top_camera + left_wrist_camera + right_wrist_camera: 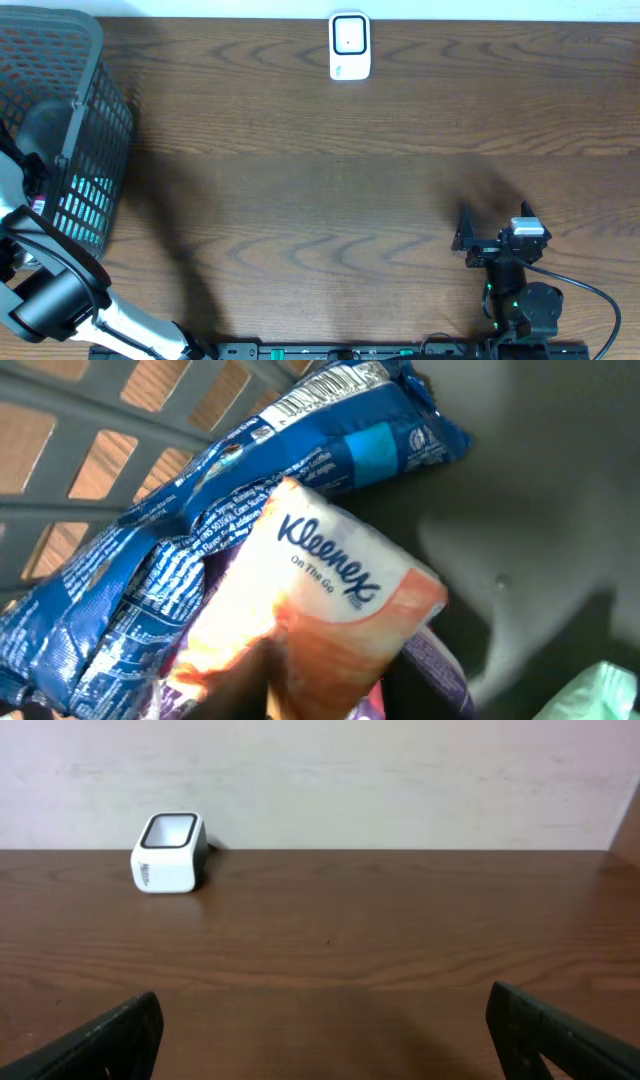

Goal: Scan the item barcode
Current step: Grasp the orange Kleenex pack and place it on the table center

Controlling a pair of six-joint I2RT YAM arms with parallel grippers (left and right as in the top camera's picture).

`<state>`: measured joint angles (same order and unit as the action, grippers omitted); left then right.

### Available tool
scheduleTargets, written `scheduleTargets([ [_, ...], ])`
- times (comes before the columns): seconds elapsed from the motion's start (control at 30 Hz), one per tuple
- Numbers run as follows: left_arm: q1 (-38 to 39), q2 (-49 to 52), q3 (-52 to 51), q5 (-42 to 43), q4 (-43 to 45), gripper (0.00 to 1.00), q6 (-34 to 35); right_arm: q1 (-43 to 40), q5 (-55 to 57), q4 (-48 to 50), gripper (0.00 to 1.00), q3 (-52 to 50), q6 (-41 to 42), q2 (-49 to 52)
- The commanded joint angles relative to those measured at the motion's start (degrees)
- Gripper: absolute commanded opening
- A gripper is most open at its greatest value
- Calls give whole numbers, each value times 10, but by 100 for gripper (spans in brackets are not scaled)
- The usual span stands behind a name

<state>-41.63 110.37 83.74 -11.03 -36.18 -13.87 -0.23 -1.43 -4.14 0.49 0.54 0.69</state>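
your left arm (60,290) reaches from the near left corner of the bench (320,170) into the dark mesh basket (95,120), which sits at the far left corner. in the left wrist view the kleenex pack (330,585), white and orange, lies inside the basket. it rests against a blue packet (150,590) whose barcode (320,395) faces up near the slatted wall. a purple wrapper (440,660) shows just under the pack, and a pale green thing (600,695) sits in the lower right of that view. you cannot make out the left gripper fingers. only a dark blur crosses the pack at the bottom of the frame, so you cannot tell whether they stand apart, together or clamped on the pack.

the barcode scanner (349,46), a small white box with a dark window, stands at the far edge of the bench near its middle, well apart from the basket. your right gripper (322,1010) is low over the bench by the near edge, toward the right corner. its two fingers are spread wide with bare wood showing between them, and they point at the far edge.
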Motion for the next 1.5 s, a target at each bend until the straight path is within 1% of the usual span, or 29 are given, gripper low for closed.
scheduleTargets([
  [0.0,2,10,1,22,-10,8,-3,4,5,-2,99,-2,-8,-4],
  [0.17,3,-25,2,23,-12,8,9,4,5,-2,99,-2,-8,-3],
  [0.33,3,-118,17,36,6,7,65,4,5,-2,99,-2,-8,-4],
  [0.4,3,-166,18,75,36,7,93,4,5,-2,99,-2,-8,-4],
  [0.53,3,-262,18,241,117,7,145,4,5,-2,99,-2,-8,-3],
  [0.57,3,-284,18,286,146,7,172,4,5,-2,99,-2,-8,-4],
  [0.63,7,-319,18,345,189,7,227,4,5,-2,99,-2,-8,-4],
  [0.7,21,-347,18,379,224,8,289,4,5,-2,99,-2,-8,-3],
  [0.77,49,-369,18,391,242,7,338,4,5,-2,99,-2,-8,-4],
  [0.83,99,-387,18,391,246,7,369,4,5,-2,99,-2,-8,-4],
  [0.9,165,-393,18,390,245,7,371,4,5,-2,99,-2,-8,-3],
  [1.0,292,-384,18,376,244,7,364,4,5,-2,99,-2,-8,-4],
  [1.07,373,-367,18,346,227,7,358,4,5,-2,99,-2,-8,-4],
  [1.17,464,-334,18,277,178,7,343,4,5,-2,99,-2,-8,-4],
  [1.3,555,-275,18,156,115,7,341,4,5,-2,99,-2,-8,-3],
  [1.4,605,-221,18,111,86,7,341,4,5,-2,99,-2,-8,-3],
  [1.47,631,-182,18,97,84,8,355,4,5,-2,99,-2,-8,-4],
])
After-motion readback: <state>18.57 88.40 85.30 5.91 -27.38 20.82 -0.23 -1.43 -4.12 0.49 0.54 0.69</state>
